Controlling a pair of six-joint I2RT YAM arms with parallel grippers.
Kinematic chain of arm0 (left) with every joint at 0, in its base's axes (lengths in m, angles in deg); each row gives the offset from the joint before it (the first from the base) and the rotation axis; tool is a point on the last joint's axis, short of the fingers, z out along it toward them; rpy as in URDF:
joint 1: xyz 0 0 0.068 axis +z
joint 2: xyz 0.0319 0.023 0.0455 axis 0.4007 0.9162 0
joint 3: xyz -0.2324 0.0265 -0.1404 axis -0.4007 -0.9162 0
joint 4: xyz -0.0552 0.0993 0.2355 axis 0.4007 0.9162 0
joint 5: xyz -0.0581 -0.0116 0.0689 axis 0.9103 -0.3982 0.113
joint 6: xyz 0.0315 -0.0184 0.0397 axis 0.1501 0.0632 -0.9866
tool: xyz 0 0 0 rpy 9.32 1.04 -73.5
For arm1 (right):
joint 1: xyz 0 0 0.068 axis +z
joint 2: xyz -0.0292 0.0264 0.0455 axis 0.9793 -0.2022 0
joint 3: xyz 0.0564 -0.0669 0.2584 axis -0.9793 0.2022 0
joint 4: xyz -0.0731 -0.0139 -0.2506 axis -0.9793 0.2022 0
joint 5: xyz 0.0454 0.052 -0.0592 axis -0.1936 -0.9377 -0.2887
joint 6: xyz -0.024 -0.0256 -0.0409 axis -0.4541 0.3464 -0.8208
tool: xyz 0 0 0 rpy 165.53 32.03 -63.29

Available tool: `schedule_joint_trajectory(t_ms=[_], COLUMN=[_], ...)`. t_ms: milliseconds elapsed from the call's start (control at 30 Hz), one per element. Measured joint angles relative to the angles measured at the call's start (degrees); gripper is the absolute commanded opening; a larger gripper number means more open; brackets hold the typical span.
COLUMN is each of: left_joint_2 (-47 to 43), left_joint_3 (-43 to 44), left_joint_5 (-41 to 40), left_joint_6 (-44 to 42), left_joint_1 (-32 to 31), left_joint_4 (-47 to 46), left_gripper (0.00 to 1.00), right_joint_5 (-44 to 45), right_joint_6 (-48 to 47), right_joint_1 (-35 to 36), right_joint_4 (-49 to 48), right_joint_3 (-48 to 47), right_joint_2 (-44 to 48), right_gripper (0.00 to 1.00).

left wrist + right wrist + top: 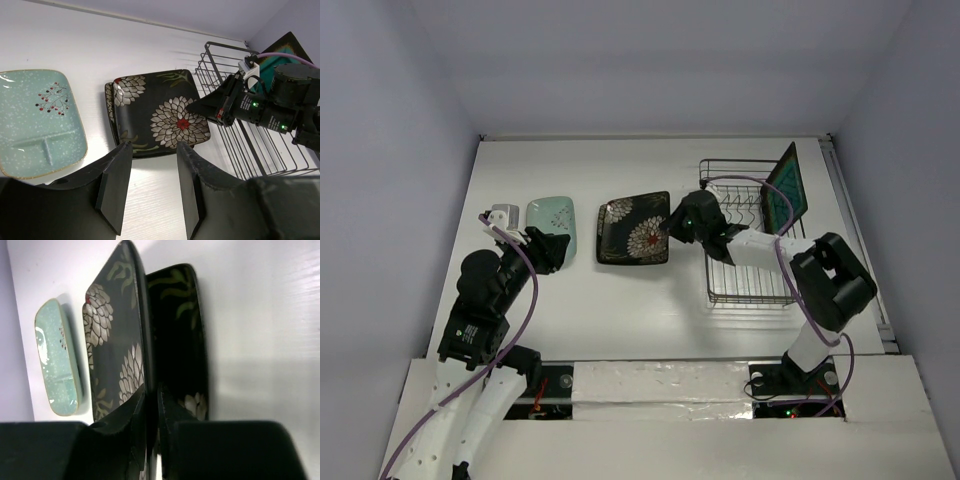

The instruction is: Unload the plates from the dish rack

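Observation:
My right gripper (pixel 151 395) is shut on the near edge of a black flower plate (pixel 115 335). That plate is tilted up above a second black flower plate (pixel 182 330) lying flat on the table. From above, the stacked black plates (pixel 634 228) sit mid-table with the right gripper (pixel 678 222) at their right edge. The mint green plate (pixel 551 218) lies flat to their left. My left gripper (pixel 154 147) hangs open and empty over bare table, just short of the black plates (pixel 160 112). The teal-centred plate (pixel 786 188) stands upright in the wire dish rack (pixel 750 285).
The rack (pixel 265 150) stands at the right of the table, close behind my right wrist. The small white block (pixel 503 214) left of the mint plate (pixel 37 122) is part of my left wrist. White walls close in the table at the back and sides.

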State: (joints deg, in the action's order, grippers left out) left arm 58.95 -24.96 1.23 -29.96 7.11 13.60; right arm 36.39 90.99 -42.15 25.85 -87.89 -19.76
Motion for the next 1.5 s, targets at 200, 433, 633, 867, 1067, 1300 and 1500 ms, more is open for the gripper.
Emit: schedule_joint_trajectory(t_ms=[200, 433, 633, 867, 1067, 1300, 1500], left_joint_2=[0.0, 0.0, -0.1, -0.4, -0.5, -0.5, -0.5], left_joint_3=[0.0, 0.0, 0.0, 0.0, 0.0, 0.0, 0.0], left_joint_5=[0.1, 0.1, 0.2, 0.2, 0.2, 0.4, 0.4], left_joint_6=[0.0, 0.0, 0.0, 0.0, 0.0, 0.0, 0.0], left_joint_1=[0.0, 0.0, 0.0, 0.0, 0.0, 0.0, 0.0], left_joint_4=[0.0, 0.0, 0.0, 0.0, 0.0, 0.0, 0.0], left_gripper=[0.38, 0.38, 0.38, 0.38, 0.38, 0.38, 0.38], right_joint_5=[-3.2, -5.8, -5.1, -2.7, 1.3, 4.8, 7.5], right_joint_6=[0.5, -2.6, -6.4, -10.4, -13.2, -17.0, -19.4], right_joint_1=[-1.4, -1.2, -1.0, -0.5, 0.3, 0.7, 0.7], right_joint_4=[-1.8, -0.6, 4.7, 10.8, 15.3, 19.4, 22.6], right_joint_3=[0.3, -2.2, -6.0, -11.0, -12.5, -13.5, -14.4], right_joint_2=[-1.3, -5.4, -5.9, -8.7, -9.4, -8.7, -5.9], right_gripper=[0.43, 0.76, 0.95, 1.00, 1.00, 0.99, 0.94])
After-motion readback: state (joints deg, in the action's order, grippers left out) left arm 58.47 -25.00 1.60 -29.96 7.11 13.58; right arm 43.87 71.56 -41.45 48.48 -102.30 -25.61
